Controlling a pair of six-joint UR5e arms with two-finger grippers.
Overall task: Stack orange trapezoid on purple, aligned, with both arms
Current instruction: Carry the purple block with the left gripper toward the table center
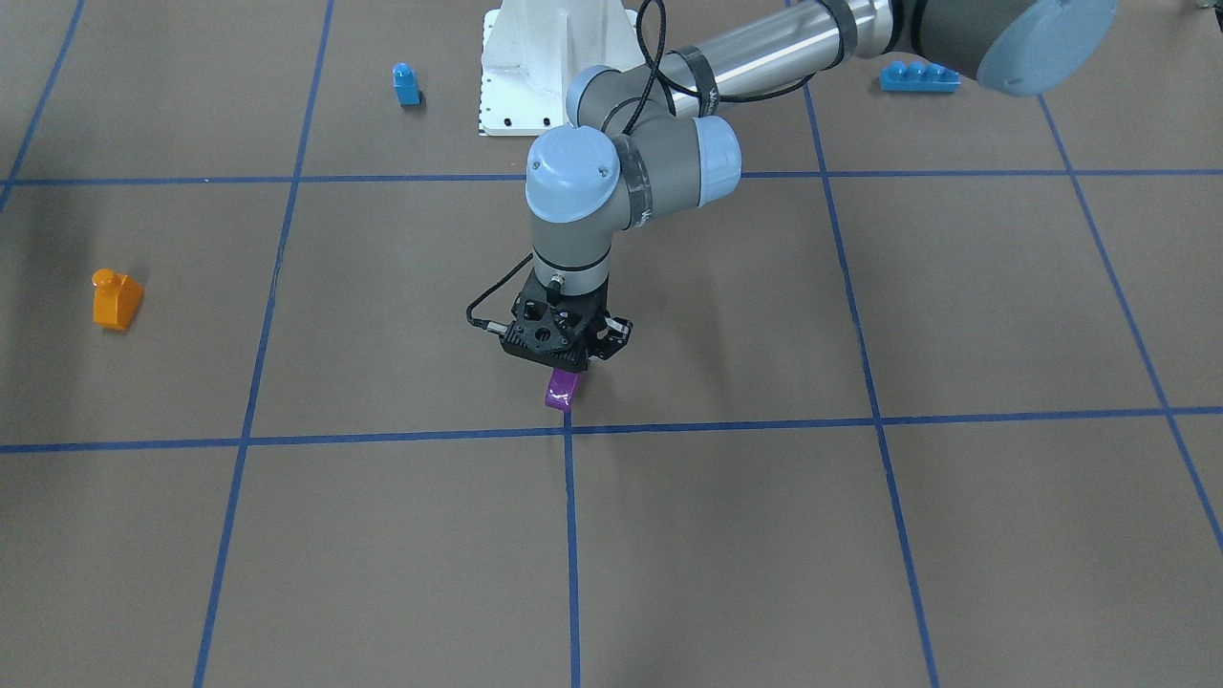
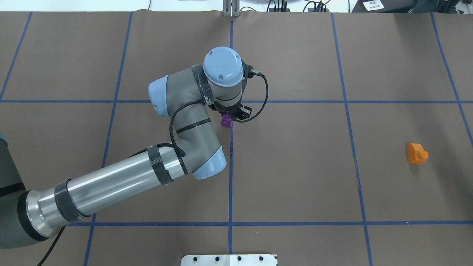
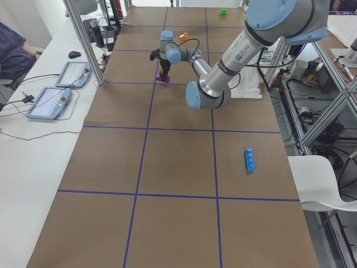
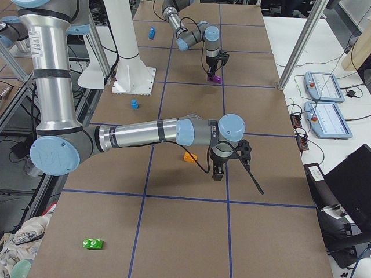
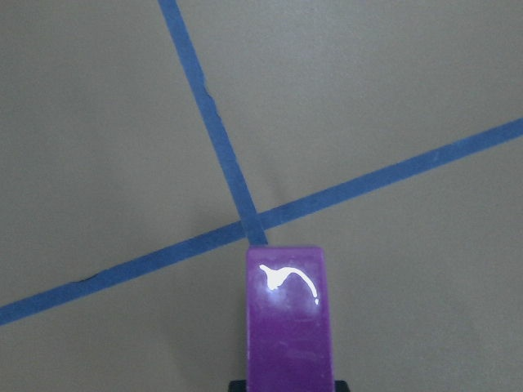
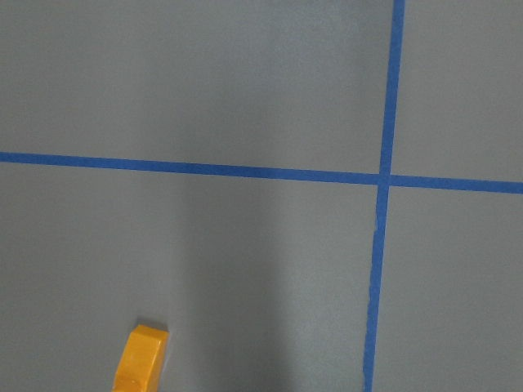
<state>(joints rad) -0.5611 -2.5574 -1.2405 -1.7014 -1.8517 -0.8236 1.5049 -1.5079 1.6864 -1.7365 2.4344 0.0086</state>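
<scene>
The purple brick point(image 1: 562, 390) is pinched in my left gripper point(image 1: 566, 371), which points straight down and is shut on it beside the central tape crossing. It also shows in the overhead view point(image 2: 226, 121) and fills the bottom of the left wrist view point(image 5: 288, 318). I cannot tell whether it touches the table. The orange trapezoid point(image 2: 416, 153) stands alone, far out on my right side point(image 1: 116, 300). My right gripper point(image 4: 217, 172) shows only in the exterior right view, raised beside the orange trapezoid point(image 4: 190, 156); I cannot tell whether it is open or shut. The orange brick sits at the bottom left of the right wrist view point(image 6: 140, 359).
A small blue brick point(image 1: 406, 84) and a long blue brick point(image 1: 919, 76) lie near the white pedestal base point(image 1: 535, 67). A green brick point(image 4: 93, 244) lies at the table's right end. Blue tape lines grid the brown table.
</scene>
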